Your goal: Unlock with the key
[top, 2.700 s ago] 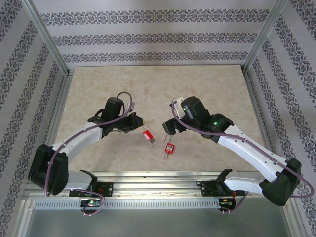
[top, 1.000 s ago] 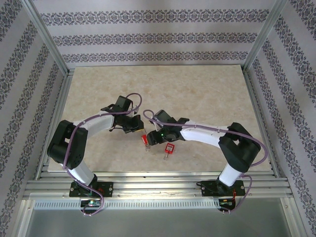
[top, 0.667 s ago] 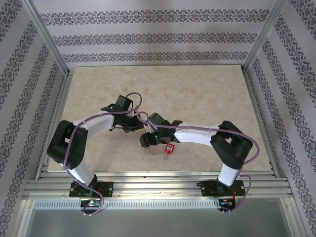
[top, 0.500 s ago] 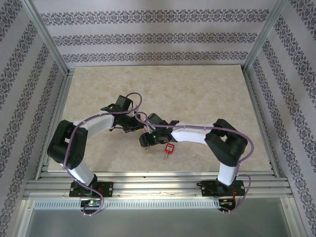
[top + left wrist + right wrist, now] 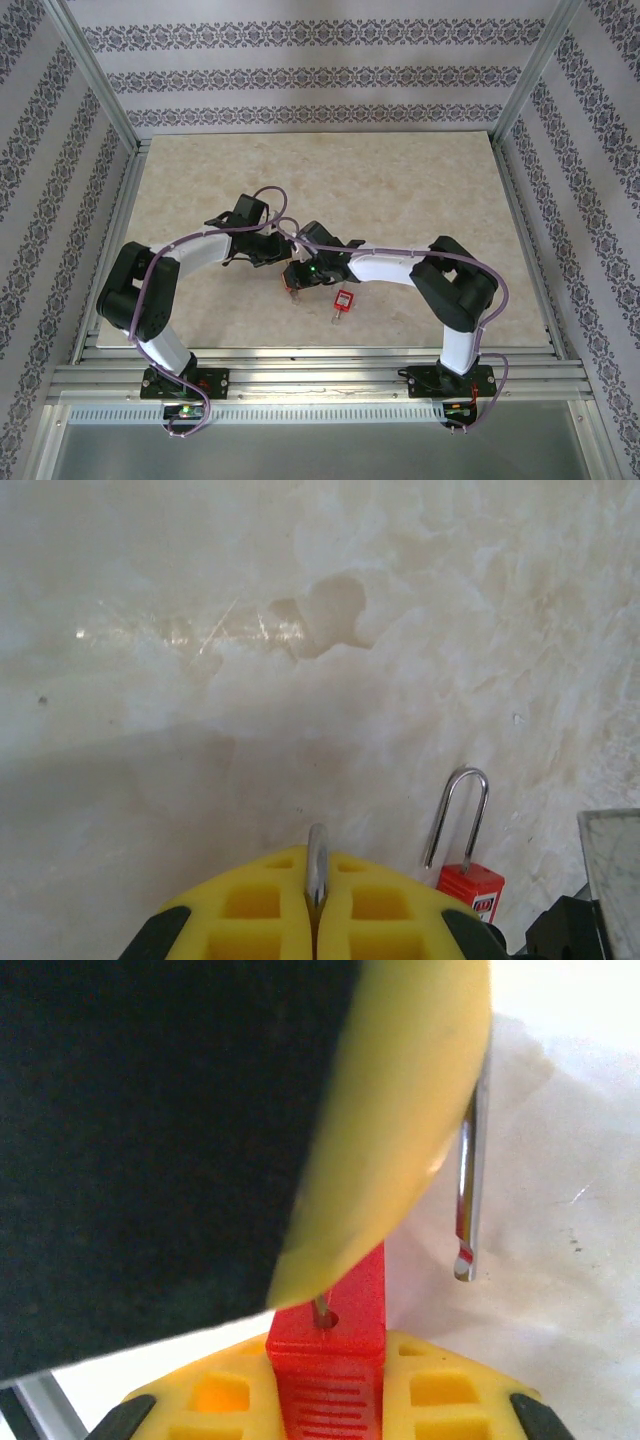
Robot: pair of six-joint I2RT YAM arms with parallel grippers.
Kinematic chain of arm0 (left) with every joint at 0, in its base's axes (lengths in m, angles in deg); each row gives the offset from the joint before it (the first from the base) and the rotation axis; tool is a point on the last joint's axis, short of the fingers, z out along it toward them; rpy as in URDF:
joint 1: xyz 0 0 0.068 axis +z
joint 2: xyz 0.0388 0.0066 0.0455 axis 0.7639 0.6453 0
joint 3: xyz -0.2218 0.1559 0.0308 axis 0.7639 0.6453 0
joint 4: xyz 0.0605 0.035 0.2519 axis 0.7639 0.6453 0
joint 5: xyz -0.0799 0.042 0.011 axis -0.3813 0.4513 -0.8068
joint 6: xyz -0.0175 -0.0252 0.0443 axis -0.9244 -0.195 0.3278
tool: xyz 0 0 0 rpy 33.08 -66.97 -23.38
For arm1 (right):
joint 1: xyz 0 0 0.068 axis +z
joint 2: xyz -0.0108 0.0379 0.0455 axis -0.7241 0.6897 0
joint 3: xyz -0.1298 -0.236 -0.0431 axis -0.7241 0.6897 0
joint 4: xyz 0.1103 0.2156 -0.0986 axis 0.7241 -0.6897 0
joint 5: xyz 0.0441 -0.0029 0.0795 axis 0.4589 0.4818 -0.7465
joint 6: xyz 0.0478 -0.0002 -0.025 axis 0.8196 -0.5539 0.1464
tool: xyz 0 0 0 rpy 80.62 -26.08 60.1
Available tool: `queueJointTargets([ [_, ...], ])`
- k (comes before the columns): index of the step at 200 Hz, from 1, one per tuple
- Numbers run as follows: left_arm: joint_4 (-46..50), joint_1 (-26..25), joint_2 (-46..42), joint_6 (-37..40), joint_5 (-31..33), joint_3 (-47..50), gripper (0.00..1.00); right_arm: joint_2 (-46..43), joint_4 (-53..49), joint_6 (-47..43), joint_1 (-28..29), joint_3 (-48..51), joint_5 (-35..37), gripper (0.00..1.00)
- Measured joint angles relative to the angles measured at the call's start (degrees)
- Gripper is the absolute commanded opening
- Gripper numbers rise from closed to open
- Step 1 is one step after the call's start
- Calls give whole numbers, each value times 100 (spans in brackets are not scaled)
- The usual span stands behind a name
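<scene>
Left gripper (image 5: 316, 885) closed fully on the shackle (image 5: 317, 848) — silver bar poking out between pads (image 5: 250, 910). Right gripper (image 5: 325, 1380) clamped on red padlock (image 5: 335, 1290), just beside the shackle; 1 shackle (image 5: 466, 1200) end free.

Padlock shackle gripped above the marble table (image 5: 300, 630)
Its silver bar pokes up between the closed yellow fingers (image 5: 250, 910), bottom centre; another red padlock (image 5: 470, 888) lower right, shackle (image 5: 468, 772) pointing up.
</scene>
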Motion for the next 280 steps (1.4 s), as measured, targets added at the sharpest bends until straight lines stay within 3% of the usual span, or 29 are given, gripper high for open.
queueJointTargets([
  [41, -822, 39, 120, -175, -122, 297, 0, 131, -9, 151, -199, -83, -369, 11],
  [91, -1974, 72, 352, -378, -387, 636, 0, 181, -125, 229, -387, -120, -516, 26],
  [129, -2684, 68, 640, -455, -621, 778, 3, 214, -334, 160, -422, -162, -302, 32],
  [143, -2846, 68, 706, -481, -660, 811, 17, 219, -413, 142, -422, -192, -247, 38],
  [160, -2883, 59, 787, -455, -636, 850, 20, 229, -514, 138, -439, -197, -74, 42],
  [185, -2894, 59, 791, -400, -605, 885, 42, 232, -706, 68, -496, -245, 116, 52],
  [198, -2885, 59, 734, -424, -584, 863, 68, 223, -763, 0, -481, -256, 168, 58],
  [213, -2824, 68, 586, -481, -490, 831, 81, 120, -859, -70, -474, -256, 321, 63],
  [226, -2747, 72, 455, -446, -354, 813, 99, -17, -1032, -85, -522, -256, 468, 67],
  [280, -2046, 223, 87, -378, 192, 678, 100, -372, -1639, -127, -557, -232, 844, 79],
])
